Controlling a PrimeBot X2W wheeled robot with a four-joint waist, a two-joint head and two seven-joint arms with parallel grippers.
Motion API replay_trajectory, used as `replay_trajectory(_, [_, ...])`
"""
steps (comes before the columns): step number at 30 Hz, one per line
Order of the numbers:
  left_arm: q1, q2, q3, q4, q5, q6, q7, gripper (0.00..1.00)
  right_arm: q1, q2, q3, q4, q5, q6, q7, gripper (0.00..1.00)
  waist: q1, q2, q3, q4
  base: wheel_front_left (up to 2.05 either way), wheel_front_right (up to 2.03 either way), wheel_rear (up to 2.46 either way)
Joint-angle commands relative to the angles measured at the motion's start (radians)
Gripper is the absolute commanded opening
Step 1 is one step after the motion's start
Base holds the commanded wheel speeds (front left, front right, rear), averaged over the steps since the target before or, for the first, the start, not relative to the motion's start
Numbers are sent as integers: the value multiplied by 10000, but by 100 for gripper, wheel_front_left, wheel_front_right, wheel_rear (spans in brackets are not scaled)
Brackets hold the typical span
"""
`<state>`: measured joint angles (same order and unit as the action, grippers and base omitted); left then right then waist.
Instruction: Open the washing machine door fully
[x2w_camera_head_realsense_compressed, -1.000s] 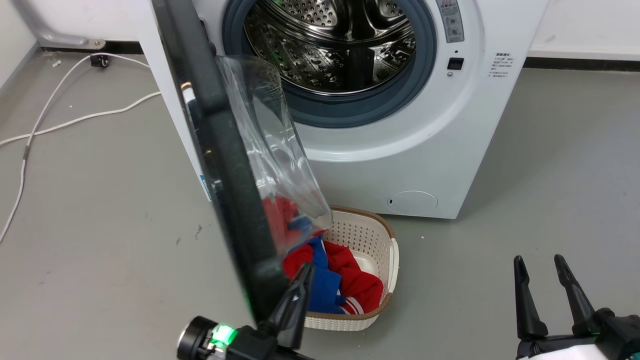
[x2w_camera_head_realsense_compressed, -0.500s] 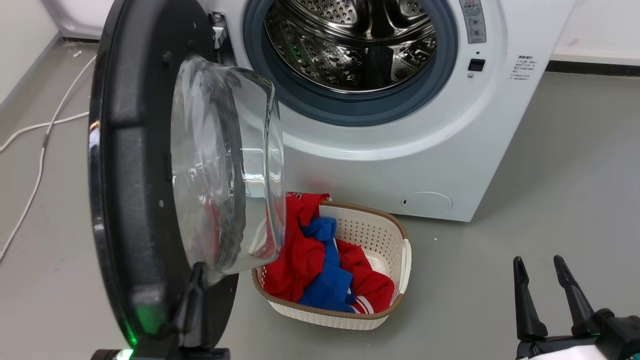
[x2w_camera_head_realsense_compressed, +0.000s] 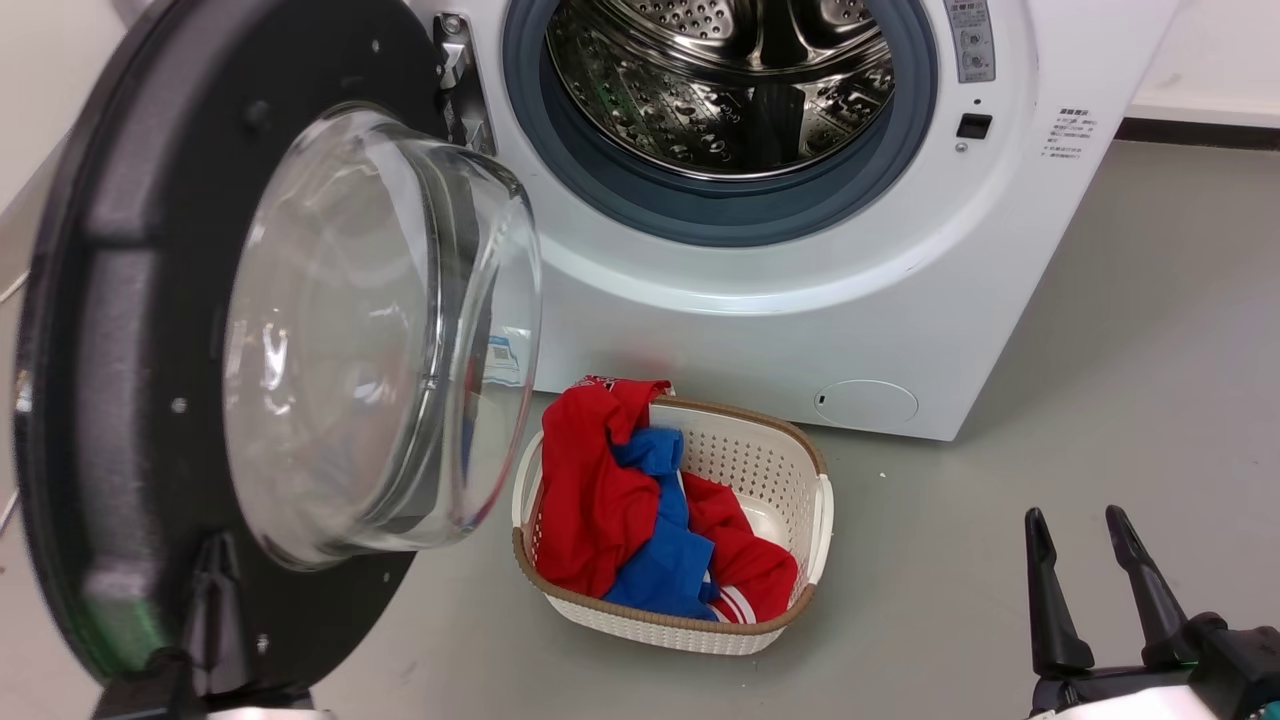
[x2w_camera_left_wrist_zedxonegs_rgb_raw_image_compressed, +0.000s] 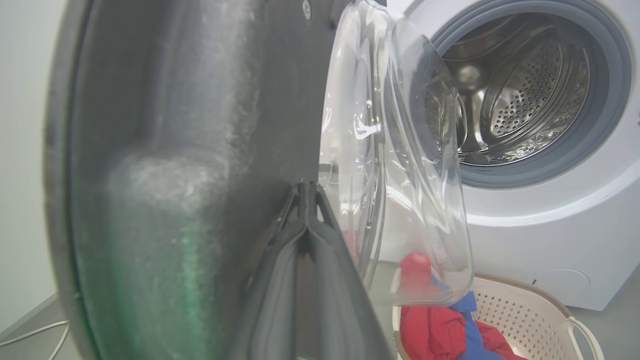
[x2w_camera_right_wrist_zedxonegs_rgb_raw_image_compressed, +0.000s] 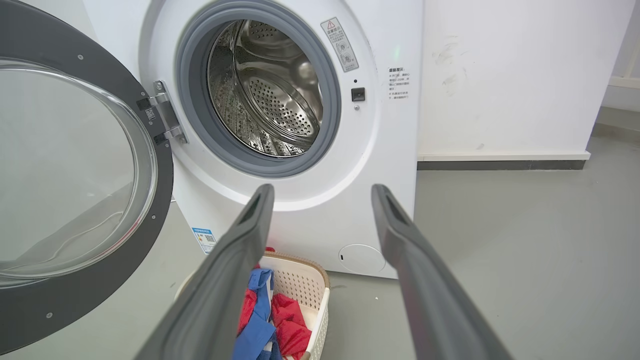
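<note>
Two pincers: left pincer (x2w_camera_left_wrist_zedxonegs_rgb_raw_image_compressed: 306, 189) pressed together against the open washing machine door (x2w_camera_head_realsense_compressed: 110, 300), right pincer (x2w_camera_right_wrist_zedxonegs_rgb_raw_image_compressed: 322, 189) spread, well apart

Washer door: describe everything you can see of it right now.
The door is round, with a glossy black rim, a matte dark inner frame dotted with screws and a bulging clear glass bowl. It stands wide open, hung by a metal hinge on the washer, left of its opening. The left gripper, jaws shut, lies against its lower inner frame.
</note>
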<state>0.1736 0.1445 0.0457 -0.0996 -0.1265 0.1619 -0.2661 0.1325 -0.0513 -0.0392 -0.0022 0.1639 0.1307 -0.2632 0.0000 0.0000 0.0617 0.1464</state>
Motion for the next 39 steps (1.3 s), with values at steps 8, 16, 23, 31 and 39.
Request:
replay_trajectory(8, [-378, 212, 1363, 576, -265, -77, 28, 0, -174, 25, -46, -51, -116, 1, -20, 100, 0, 0, 161, -110, 0, 0, 0])
replay_trajectory(16, [-932, 474, 2471, 1169, -465, -277, 27, 0, -275, 25, -143, -143, -181, 1, -20, 100, 0, 0, 494, -72, 0, 0, 0])
replay_trajectory(23, [-1605, 706, 3133, 1775, -709, -642, 27, 0, -415, 25, -143, -192, -269, 1, -20, 100, 0, 0, 813, -50, 0, 0, 0])
replay_trajectory(31, [-2545, 1142, 3760, 2618, -772, -969, 28, 0, -591, 25, -221, -276, -440, 1, -20, 100, 0, 0, 1305, -101, 0, 0, 0])
replay_trajectory(39, [-3542, 1745, 4456, 3897, -973, -1299, 28, 0, -852, 25, -255, -354, -558, 1, -20, 100, 0, 0, 1823, -231, 0, 0, 0])
